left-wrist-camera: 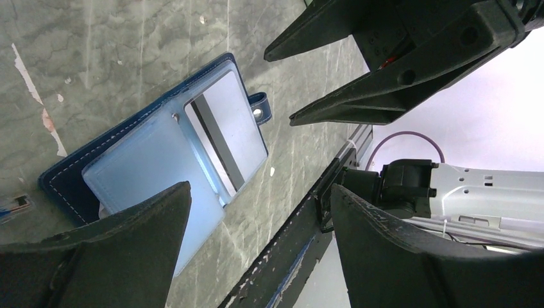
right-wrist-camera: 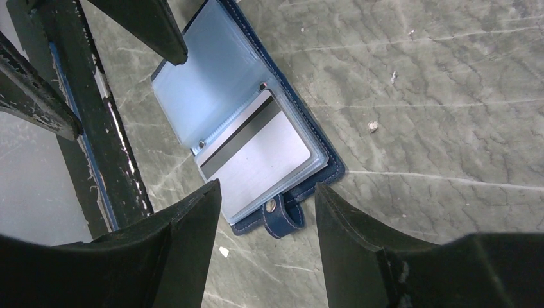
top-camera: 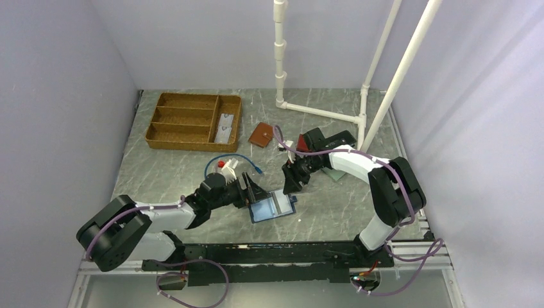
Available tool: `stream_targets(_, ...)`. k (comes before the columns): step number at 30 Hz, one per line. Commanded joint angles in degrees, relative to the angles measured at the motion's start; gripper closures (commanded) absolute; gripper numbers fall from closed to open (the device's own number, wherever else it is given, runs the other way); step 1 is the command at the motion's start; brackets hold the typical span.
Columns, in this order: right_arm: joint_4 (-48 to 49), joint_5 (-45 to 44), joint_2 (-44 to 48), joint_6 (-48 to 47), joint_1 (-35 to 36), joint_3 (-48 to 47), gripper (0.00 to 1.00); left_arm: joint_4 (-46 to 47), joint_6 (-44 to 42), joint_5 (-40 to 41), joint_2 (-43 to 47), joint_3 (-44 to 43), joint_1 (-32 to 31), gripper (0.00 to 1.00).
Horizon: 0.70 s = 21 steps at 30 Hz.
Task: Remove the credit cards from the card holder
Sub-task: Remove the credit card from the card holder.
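Observation:
The navy blue card holder (top-camera: 273, 206) lies open on the table, its light blue plastic sleeves facing up. A pale grey credit card (left-wrist-camera: 228, 136) with a dark stripe sits inside the top sleeve; it also shows in the right wrist view (right-wrist-camera: 256, 157). The snap tab (right-wrist-camera: 282, 216) sticks out at the holder's edge. My left gripper (top-camera: 251, 190) is open and empty, just left of the holder, one finger (left-wrist-camera: 128, 237) over its sleeves. My right gripper (top-camera: 294, 181) is open and empty, hovering above the tab side (right-wrist-camera: 266, 192). Other cards are hidden.
A wicker divider tray (top-camera: 168, 131) with a pale flat piece in it stands at the back left. A tan-brown wallet (top-camera: 260, 135) and a red wallet (top-camera: 303, 142) lie behind the grippers. A blue cable (top-camera: 221, 158) loops near the left arm. White pipe frame (top-camera: 321, 112) stands behind.

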<state>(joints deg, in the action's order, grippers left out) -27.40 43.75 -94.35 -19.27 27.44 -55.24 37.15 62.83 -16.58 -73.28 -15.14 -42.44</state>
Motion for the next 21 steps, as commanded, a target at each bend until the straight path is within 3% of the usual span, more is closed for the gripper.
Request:
stream_targets(1,-0.42,0.29,-0.01,-0.03,-0.2,-2.1,0.42,3.67,0.62,0.58,-0.93,-0.07,-0.5,0.16)
stream_targets(21,-0.05,-0.06,-0.97,1.11,-0.16,-2.15,0.41,7.97,2.73,0.84,-3.71,1.5,-1.28,0.16)
